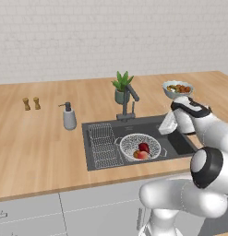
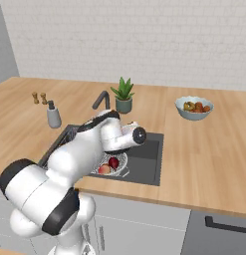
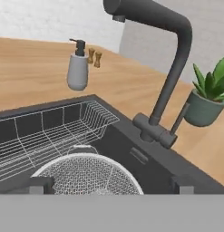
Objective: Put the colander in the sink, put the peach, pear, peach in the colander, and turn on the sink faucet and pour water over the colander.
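Hovering end effector [image 3: 109, 188] spread wide, colander [image 1: 140, 146] in sink [image 1: 177, 140], faucet [image 3: 165, 68] ahead

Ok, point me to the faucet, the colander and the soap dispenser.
faucet [image 3: 174, 72], hand view, on the upright neck.
colander [image 1: 132, 144], left base view, on the bare mesh wall beside the fruit.
soap dispenser [image 3: 78, 72], hand view, on the grey body below the pump.

This is a home kitchen: a wooden worktop [image 1: 37, 133] holds a dark sink [image 1: 180, 143] with faucet [image 1: 128, 99], soap dispenser [image 1: 69, 116], fruit bowl [image 1: 177, 89], potted plant [image 1: 121, 86], cabinets [image 1: 27, 214] below, white brick wall [image 1: 87, 37] behind.
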